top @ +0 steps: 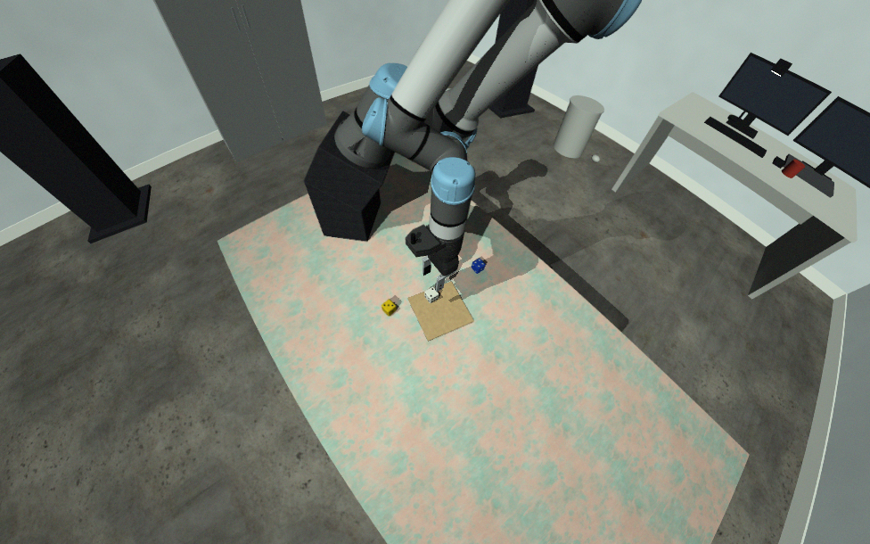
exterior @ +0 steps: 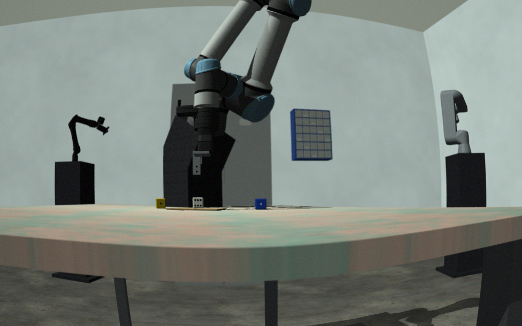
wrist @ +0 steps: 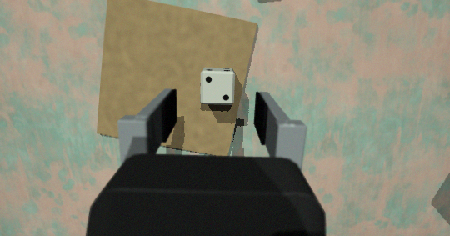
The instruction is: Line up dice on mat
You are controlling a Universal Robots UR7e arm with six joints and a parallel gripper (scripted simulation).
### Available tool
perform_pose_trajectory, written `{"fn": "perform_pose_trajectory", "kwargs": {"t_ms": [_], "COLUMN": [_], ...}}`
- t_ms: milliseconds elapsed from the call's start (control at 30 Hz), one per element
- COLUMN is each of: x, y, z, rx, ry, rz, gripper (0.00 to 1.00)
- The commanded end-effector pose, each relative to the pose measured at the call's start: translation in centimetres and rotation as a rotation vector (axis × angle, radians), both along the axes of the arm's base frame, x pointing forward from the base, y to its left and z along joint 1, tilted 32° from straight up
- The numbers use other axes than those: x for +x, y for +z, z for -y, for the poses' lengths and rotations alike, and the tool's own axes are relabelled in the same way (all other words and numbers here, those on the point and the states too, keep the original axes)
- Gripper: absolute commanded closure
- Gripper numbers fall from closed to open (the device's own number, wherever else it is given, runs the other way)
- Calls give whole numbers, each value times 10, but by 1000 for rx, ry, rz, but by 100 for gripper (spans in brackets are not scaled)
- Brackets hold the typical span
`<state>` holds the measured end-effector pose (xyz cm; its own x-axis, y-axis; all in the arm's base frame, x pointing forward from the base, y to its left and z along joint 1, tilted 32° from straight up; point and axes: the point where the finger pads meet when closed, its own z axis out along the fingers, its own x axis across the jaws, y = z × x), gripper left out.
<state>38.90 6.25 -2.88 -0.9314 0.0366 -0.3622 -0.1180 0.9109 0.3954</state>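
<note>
A white die showing two on top sits on the brown mat, near the mat's edge closest to the robot base; it also shows in the top view and the exterior view. My gripper is open and empty, well above the white die. A yellow die lies on the table left of the mat; it also shows in the exterior view. A blue die lies on the table off the mat, to the right nearer the base, also seen in the exterior view.
The robot's black base block stands at the table's far edge. A small grey shadow patch lies beside the yellow die.
</note>
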Motion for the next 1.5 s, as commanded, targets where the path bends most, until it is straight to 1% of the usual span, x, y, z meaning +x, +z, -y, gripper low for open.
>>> {"fn": "perform_pose_trajectory", "kwargs": {"t_ms": [0,500,733,1133,1167,1233,1333,1400,1433,1467], "x": [0,0,0,-1,-2,-2,-3,-4,-4,-5], "y": [0,0,-3,-23,-23,-28,-29,-34,-35,-37], "z": [0,1,6,40,41,48,50,59,60,63], "rx": [0,1,21,158,162,193,202,242,243,260], "ry": [0,-4,-56,-404,-412,-489,-512,-610,-614,-656], "rz": [1,-1,-27,-198,-202,-240,-251,-298,-300,-320], "gripper": [0,0,0,0,0,0,0,0,0,0]}}
